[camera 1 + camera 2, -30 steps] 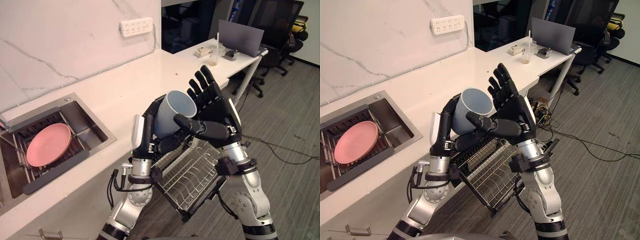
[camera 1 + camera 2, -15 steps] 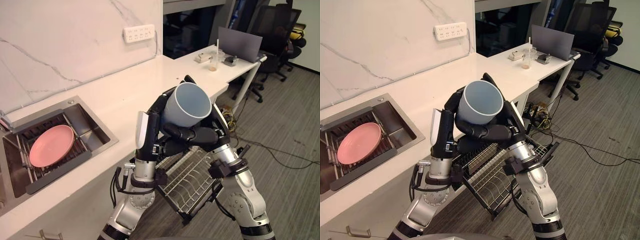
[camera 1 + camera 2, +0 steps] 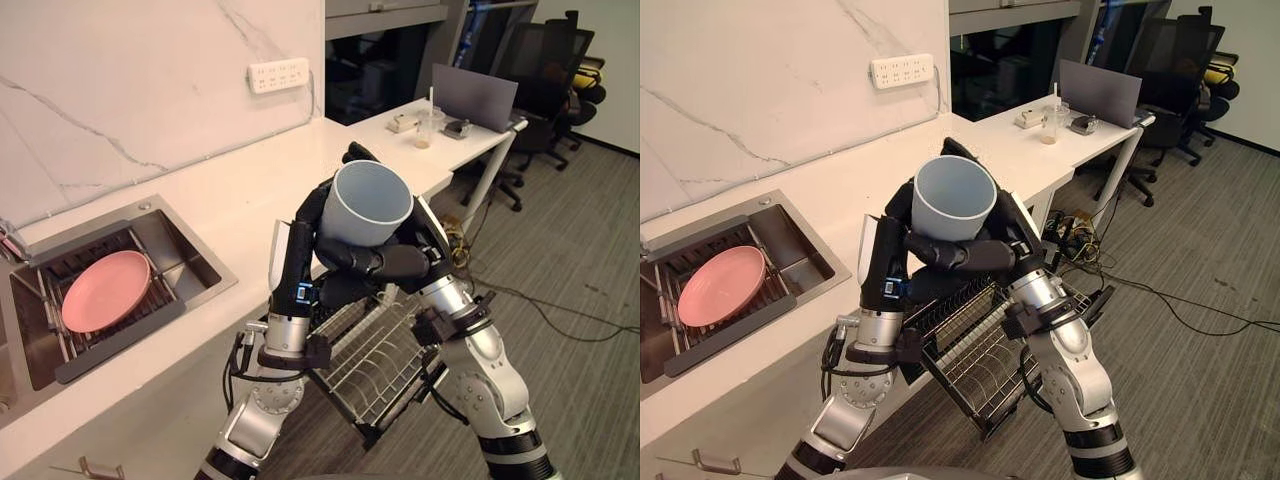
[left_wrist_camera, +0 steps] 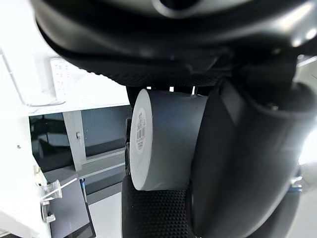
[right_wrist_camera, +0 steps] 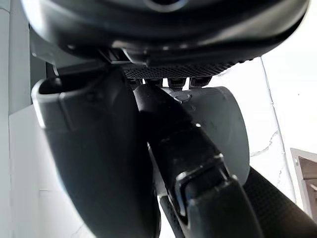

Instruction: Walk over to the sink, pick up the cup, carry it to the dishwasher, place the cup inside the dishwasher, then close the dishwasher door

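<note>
Both hands clamp the cup (image 3: 370,205): left hand (image 3: 297,262) curled round its side, right hand (image 3: 412,262) thumb across the front; cup mouth-up, chest-high over the dishwasher rack (image 3: 385,360)

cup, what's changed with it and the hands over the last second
The right hand, open with straight fingers beside the cup a second ago, has closed round it, so both hands now hold it. The cup has been lifted a little, still mouth up. The left hand kept its grip. The plate stays in the sink, and the rack stays out below the hands.
</note>
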Tool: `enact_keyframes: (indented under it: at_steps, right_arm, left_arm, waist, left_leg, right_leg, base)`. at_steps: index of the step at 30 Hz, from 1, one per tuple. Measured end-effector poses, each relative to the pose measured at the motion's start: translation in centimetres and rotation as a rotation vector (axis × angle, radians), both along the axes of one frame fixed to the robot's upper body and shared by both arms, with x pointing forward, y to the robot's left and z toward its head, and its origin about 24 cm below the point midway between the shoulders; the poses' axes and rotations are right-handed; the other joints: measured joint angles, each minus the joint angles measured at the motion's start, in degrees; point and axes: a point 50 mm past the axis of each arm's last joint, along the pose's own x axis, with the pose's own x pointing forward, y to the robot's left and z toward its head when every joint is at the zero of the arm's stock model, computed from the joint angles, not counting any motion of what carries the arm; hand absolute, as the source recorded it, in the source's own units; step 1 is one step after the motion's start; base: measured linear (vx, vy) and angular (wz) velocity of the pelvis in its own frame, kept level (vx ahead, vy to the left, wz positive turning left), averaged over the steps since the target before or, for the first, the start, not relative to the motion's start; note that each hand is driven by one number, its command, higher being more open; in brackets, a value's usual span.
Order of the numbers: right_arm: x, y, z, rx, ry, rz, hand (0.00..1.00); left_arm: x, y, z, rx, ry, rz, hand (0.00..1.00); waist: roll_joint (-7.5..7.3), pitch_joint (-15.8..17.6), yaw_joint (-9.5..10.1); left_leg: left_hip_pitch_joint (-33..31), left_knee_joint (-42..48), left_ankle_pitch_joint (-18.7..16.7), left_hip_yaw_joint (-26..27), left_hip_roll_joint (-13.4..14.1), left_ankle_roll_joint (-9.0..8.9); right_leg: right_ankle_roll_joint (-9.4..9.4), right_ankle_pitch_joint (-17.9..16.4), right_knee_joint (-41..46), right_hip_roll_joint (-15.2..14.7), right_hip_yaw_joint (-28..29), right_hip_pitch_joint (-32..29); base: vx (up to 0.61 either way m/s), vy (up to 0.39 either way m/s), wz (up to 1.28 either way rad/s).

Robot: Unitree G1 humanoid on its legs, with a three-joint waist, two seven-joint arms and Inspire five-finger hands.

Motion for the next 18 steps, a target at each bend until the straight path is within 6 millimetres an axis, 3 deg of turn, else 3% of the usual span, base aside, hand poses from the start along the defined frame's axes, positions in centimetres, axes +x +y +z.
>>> enact_keyframes:
  at_steps: [8,9,18]
  right_arm:
    - [0.4,-0.4,-0.7,-0.062,0.031,-0.044,0.0]
    - [0.4,-0.4,-0.7,-0.062,0.034,-0.044,0.0]
    - [0.5,-0.5,-1.3,-0.025,0.067,-0.061,0.0]
  left_arm:
    - [-0.1,-0.2,-1.0,-0.021,0.058,-0.02,0.0]
    - [0.0,-0.1,-1.1,-0.018,0.06,-0.019,1.0]
    - [-0.7,0.4,-2.2,0.049,0.089,-0.012,1.0]
  waist:
    - [-0.6,-0.29,-0.04]
    - [-0.61,-0.28,-0.04]
    - [-0.68,-0.21,-0.24]
  left_leg:
    - [-0.38,0.01,0.09,-0.3,-0.04,0.04]
    - [-0.41,0.01,0.1,-0.35,-0.05,0.03]
    - [-0.36,0.01,0.17,-0.85,-0.17,0.03]
  right_leg:
    - [0.03,0.02,0.0,-0.01,-0.21,-0.06]
    - [0.03,0.02,0.0,0.01,-0.21,-0.06]
    - [0.1,-0.4,0.69,-0.06,-0.44,-0.08]
  base:
    - [0.0,0.0,0.0]
    - [0.0,0.0,0.0]
    - [0.0,0.0,0.02]
